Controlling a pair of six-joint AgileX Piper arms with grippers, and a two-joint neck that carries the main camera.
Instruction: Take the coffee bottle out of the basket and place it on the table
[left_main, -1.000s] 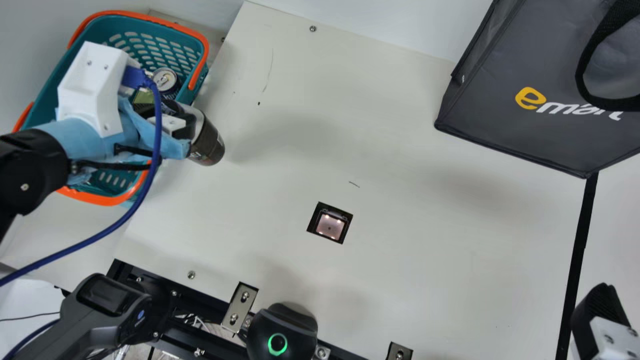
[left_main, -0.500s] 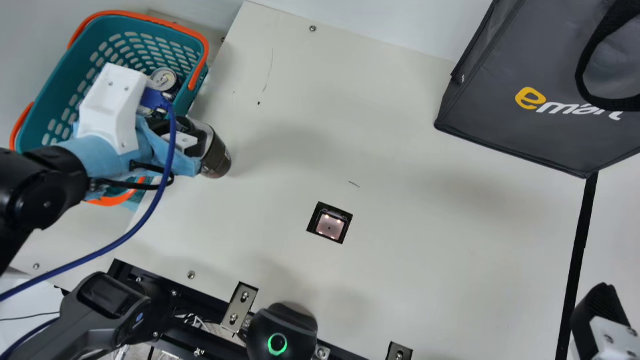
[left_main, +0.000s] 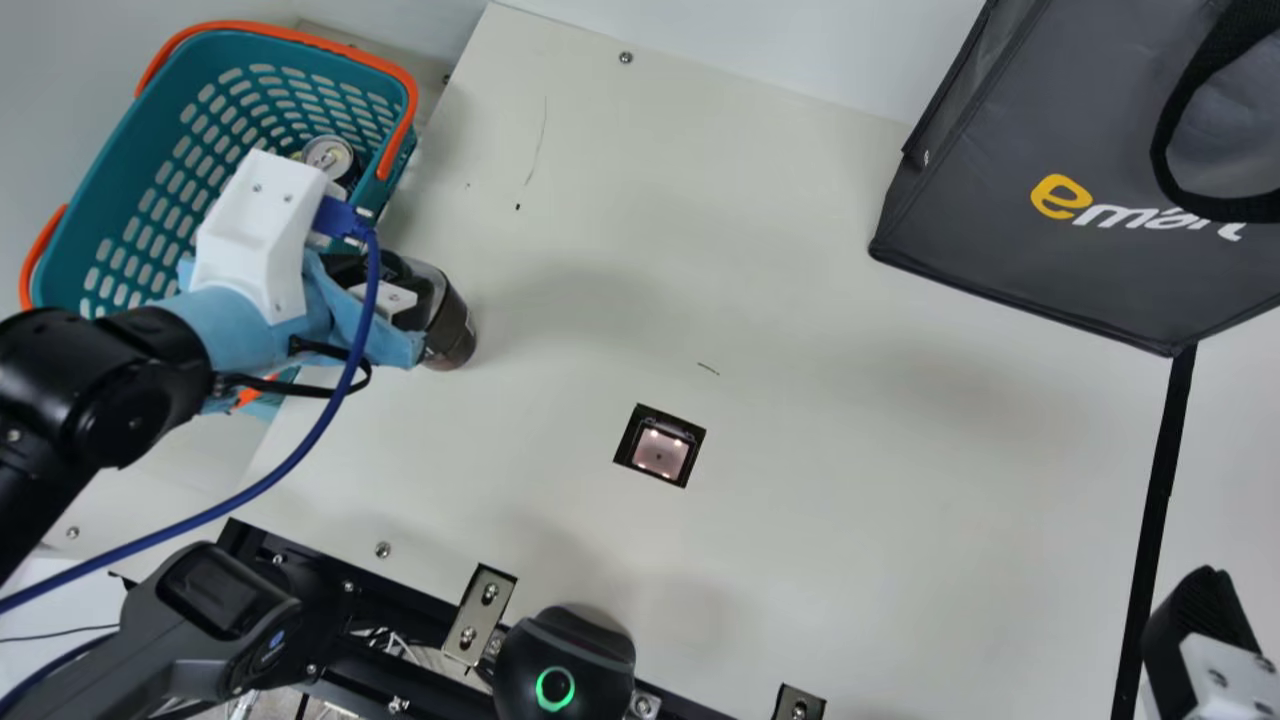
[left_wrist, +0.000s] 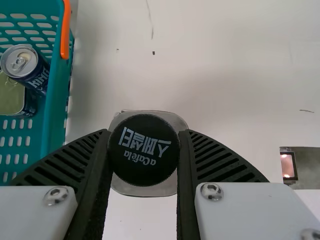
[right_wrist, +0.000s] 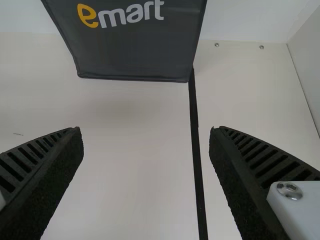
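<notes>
The left hand (left_wrist: 145, 132) is grasping the coffee bottle (left_main: 450, 335), which is now hanging farther out from the basket (left_main: 130, 150), over the worktop (left_main: 800, 300); lowering is probably coming next. The right hand (right_wrist: 146, 130) is standing open.

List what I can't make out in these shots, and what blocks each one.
- Coffee bottle's base: left wrist view, hidden beneath its cap and shoulders.
- Basket's near end: main view, mostly behind the left arm.
- Green-lidded tin's outer side: left wrist view, cut off by the left edge.
- Dark grey bag's far side: main view, cut off by the edges.
</notes>
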